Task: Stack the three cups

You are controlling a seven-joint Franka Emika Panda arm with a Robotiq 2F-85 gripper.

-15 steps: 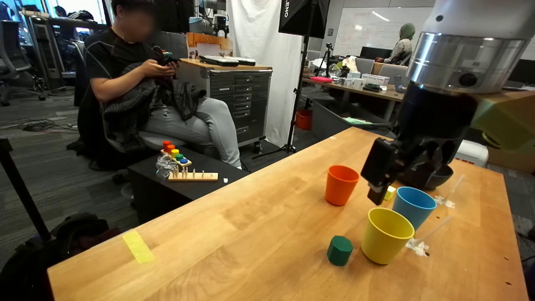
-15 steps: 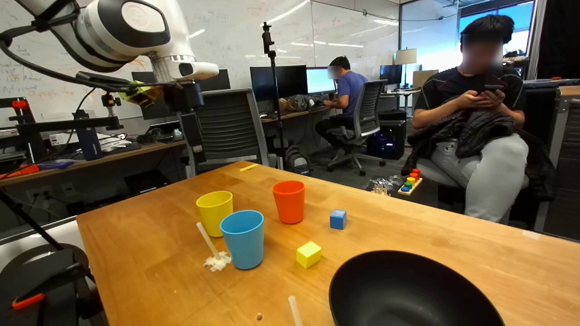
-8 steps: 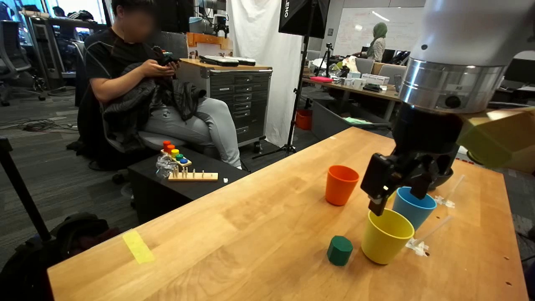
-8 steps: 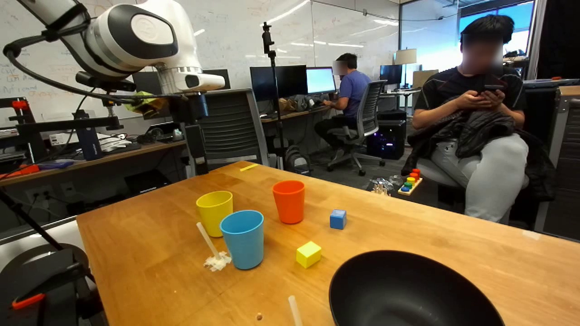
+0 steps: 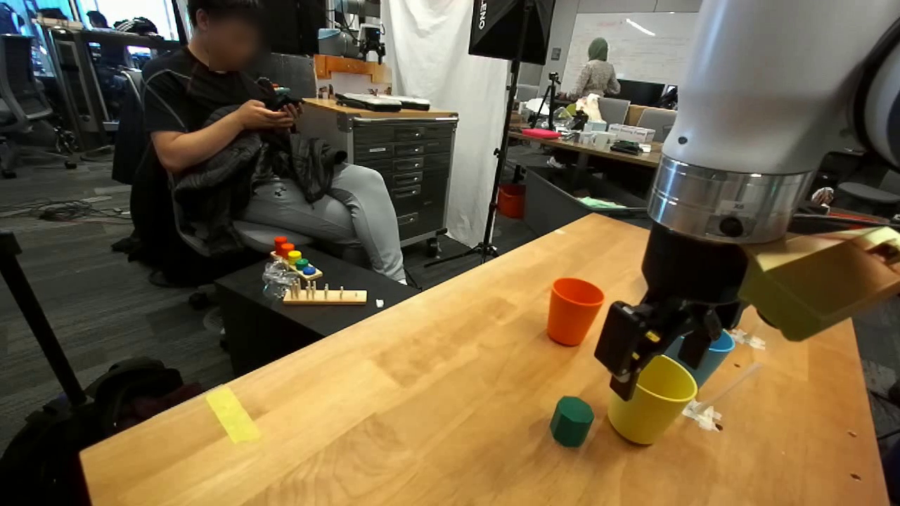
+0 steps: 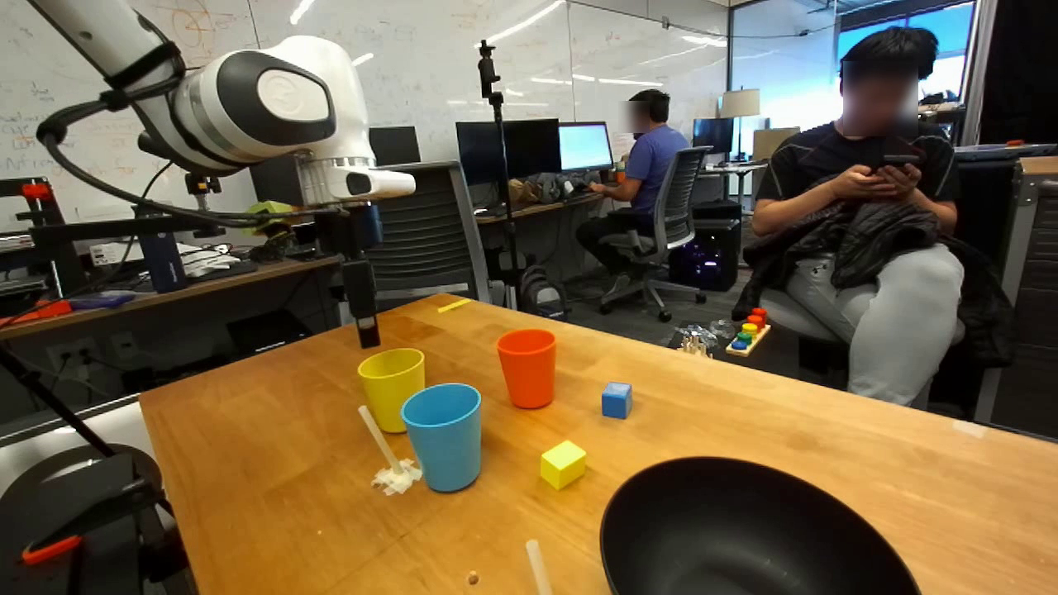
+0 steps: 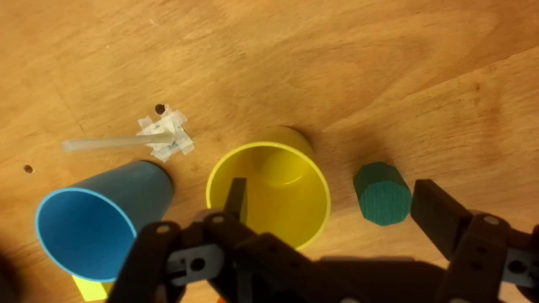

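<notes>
Across the bench (image 5: 436,422), you have no stack yet: the yellow cup (image 7: 278,198) stands upright on its own, with the light blue cup (image 7: 103,219) near it at about nine o'clock in the wrist view and the orange cup (image 6: 527,370) at about three o'clock from it in an exterior view. Your pincer (image 7: 332,187) is spread wide and grips nothing, one jaw showing over the yellow cup's mouth and the other just past the green block (image 7: 382,195) at three o'clock, so a first grasp and both nestings look left to do.
</notes>
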